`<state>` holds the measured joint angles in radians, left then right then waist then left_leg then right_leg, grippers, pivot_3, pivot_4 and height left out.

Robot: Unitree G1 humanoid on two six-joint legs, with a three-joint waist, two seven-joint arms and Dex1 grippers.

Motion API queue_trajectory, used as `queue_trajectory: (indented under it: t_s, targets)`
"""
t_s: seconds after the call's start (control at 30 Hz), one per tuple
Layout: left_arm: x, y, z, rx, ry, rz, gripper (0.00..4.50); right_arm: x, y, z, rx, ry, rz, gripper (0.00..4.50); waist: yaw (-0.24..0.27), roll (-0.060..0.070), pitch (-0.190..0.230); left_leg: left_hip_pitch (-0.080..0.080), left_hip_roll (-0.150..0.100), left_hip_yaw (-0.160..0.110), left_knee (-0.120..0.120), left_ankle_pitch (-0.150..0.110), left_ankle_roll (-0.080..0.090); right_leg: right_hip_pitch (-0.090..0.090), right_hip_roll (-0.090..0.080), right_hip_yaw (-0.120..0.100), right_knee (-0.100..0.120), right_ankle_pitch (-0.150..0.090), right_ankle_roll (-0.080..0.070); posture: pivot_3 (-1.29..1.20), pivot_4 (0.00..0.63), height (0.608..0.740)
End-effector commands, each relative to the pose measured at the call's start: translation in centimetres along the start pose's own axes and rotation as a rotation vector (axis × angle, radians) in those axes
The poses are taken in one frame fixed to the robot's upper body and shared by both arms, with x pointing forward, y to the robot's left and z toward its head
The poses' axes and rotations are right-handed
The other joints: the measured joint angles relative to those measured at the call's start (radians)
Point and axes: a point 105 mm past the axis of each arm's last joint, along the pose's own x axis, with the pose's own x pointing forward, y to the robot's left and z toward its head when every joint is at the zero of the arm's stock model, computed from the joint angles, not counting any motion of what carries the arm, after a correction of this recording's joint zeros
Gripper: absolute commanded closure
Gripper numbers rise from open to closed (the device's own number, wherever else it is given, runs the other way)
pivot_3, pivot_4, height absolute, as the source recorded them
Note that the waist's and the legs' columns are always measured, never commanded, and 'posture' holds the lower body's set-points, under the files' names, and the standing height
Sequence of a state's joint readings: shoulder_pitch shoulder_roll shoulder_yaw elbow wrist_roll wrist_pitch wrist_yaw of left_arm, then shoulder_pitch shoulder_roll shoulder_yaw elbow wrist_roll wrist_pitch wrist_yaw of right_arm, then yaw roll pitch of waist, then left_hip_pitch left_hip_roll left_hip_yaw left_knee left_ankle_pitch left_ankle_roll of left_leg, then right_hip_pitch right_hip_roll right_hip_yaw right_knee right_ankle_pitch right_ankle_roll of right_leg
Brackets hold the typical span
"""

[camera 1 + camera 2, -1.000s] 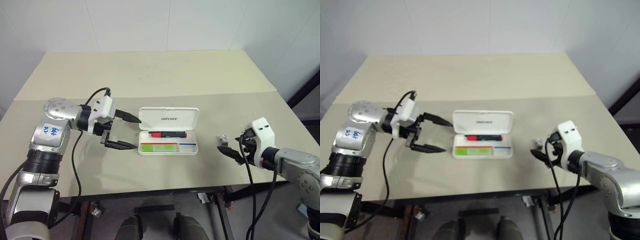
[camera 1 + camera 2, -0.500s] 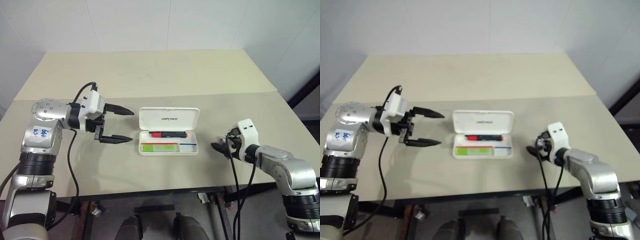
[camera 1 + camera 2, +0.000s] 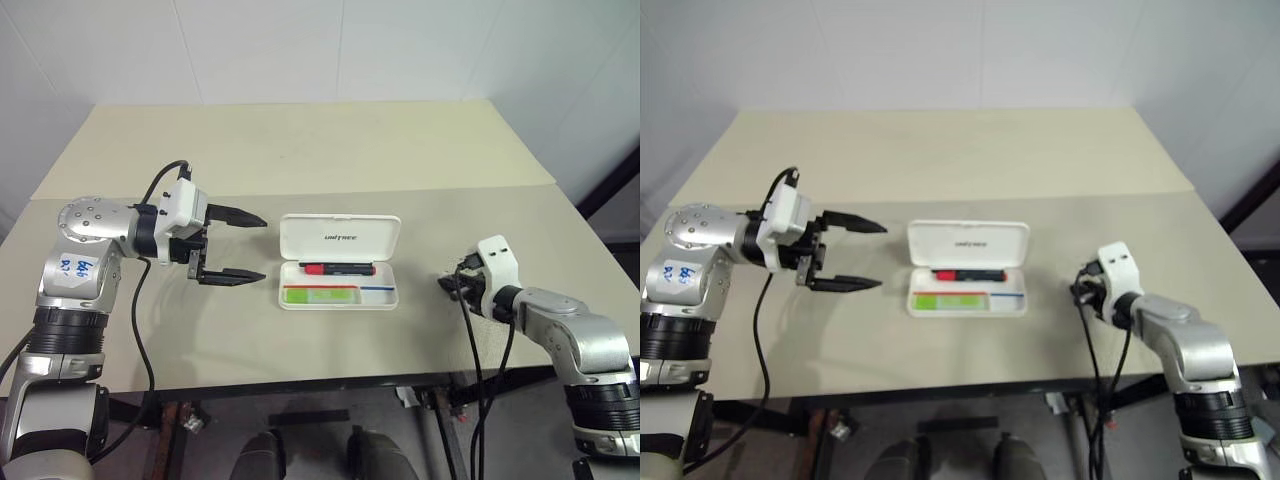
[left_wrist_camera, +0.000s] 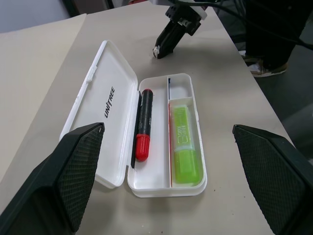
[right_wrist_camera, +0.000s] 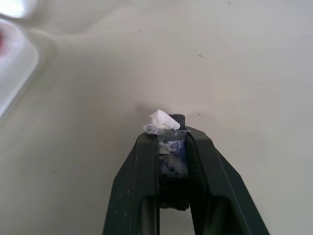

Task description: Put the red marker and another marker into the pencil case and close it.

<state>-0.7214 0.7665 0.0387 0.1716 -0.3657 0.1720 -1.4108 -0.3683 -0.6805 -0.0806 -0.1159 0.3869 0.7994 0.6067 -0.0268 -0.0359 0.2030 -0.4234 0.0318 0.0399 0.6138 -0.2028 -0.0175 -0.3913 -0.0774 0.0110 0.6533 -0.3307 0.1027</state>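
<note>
**Right gripper closes beside the open, loaded case**

Since a second ago the right gripper has pressed its fingers together, while the left arm has swung slightly left and away from the case, its fingers unchanged.

Left eye view: the left gripper hovers above the table, just left of the pencil case, forearm bent across so the wrist points right. Its two black fingers stand wide apart, one over the other, holding nothing. The right arm reaches in from the near right, elbow low, its gripper pointing left toward the case, well apart from it. The case lies open, lid tilted back on the far side.

Left wrist view: the red marker lies in the compartment next to the lid hinge; the lime-green marker lies in the other long compartment, beside it. The right gripper's tip shows beyond the case.

Right wrist view: the fingers are nearly together, with a scrap of white material at their tips, low over bare tabletop.
</note>
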Motion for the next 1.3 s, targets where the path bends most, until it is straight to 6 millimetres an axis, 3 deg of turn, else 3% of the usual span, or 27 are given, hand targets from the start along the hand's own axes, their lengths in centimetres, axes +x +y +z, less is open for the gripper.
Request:
queue_trajectory:
  t_s: [0.03, 0.27, 0.4, 0.7, 1.03, 1.3]
  targets:
    - [-0.6, 0.2, 0.6, 0.037, -0.001, 0.007, 0.0, -1.3, 2.8, 4.6, -0.229, -0.152, 0.223, 4.12, -0.002, 0.0, 0.0, 0.0, 0.0, 0.0, 0.0, 0.0, 0.0, 0.0, 0.0, 0.0, 0.0, 0.0, 0.0, 0.0, 0.15, 0.74]
    - [-0.2, 0.3, 0.1, 0.042, -0.002, 0.009, 0.0, -1.4, 5.9, 6.1, -0.421, -0.168, 0.536, 4.12, -0.002, 0.0, 0.0, 0.0, 0.0, 0.0, 0.0, 0.0, -0.001, 0.0, 0.002, 0.0, 0.0, 0.0, 0.0, 0.0, 0.15, 0.74]
    - [0.1, 0.2, 0.0, 0.045, -0.004, -0.001, 0.0, -0.3, 7.3, 5.4, -0.541, -0.119, 0.651, 4.12, -0.001, 0.0, 0.0, 0.0, 0.0, 0.001, 0.0, 0.0, 0.0, 0.0, 0.001, 0.0, -0.001, 0.0, 0.0, 0.0, 0.15, 0.74]
    - [0.3, -0.2, 0.1, 0.043, -0.011, -0.002, 0.0, 2.0, 8.2, 4.0, -0.548, -0.086, 0.721, 4.12, -0.001, 0.0, 0.0, 0.0, 0.0, 0.0, 0.0, 0.0, -0.001, 0.0, 0.0, 0.0, -0.001, 0.0, 0.0, 0.0, 0.15, 0.74]
    - [0.5, -0.4, 0.2, 0.033, -0.017, 0.006, 0.0, 2.9, 8.6, 3.6, -0.529, -0.094, 0.729, 4.12, -0.001, 0.0, 0.0, 0.0, 0.001, 0.0, 0.0, 0.0, -0.001, -0.001, 0.0, 0.0, 0.0, 0.0, 0.0, 0.0, 0.15, 0.74]
    - [0.8, -0.3, 0.3, 0.035, -0.025, 0.006, 0.0, 3.3, 8.6, 4.6, -0.539, -0.151, 0.7, 1.38, -0.001, 0.0, 0.0, 0.0, 0.001, 0.0, 0.0, 0.0, -0.001, -0.001, 0.0, 0.0, 0.0, 0.0, 0.0, 0.0, 0.15, 0.74]
